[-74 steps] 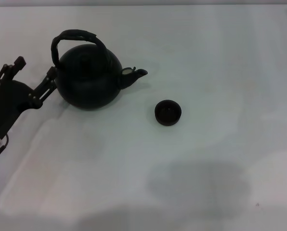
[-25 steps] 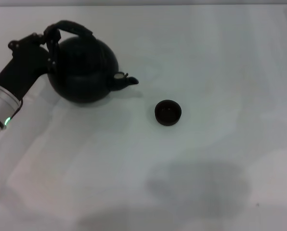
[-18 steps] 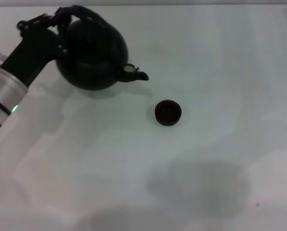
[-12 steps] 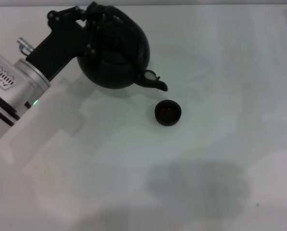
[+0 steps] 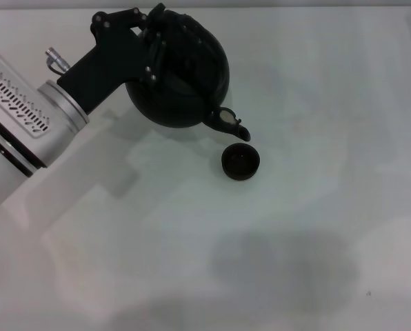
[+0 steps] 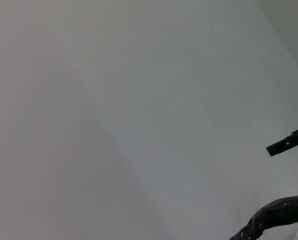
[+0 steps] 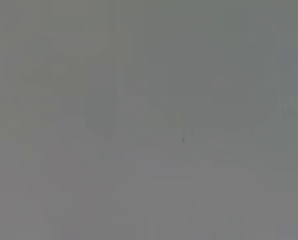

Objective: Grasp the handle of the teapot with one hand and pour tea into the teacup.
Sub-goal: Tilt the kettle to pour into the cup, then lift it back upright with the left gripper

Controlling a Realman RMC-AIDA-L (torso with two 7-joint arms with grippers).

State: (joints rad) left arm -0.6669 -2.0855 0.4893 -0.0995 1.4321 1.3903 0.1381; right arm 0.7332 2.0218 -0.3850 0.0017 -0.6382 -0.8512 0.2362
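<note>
While my left arm carries it, the tabletop (image 5: 316,227) spreads pale and bare all round the teacup, plenty of room on every side of it. Teapot (image 5: 181,76) hangs tilted beyond and to the left of the teacup, spout tip right by the teacup's far rim. My left gripper (image 5: 147,31) is clenched on the handle (image 5: 165,15) at the pot's top. Teacup (image 5: 241,161) sits upright, small target. Risks, as I judge: spout is at the rim, not the centre, so tea may land outside; a fast tilt could overshoot; the spout could knock the teacup. Right gripper not visible.
</note>
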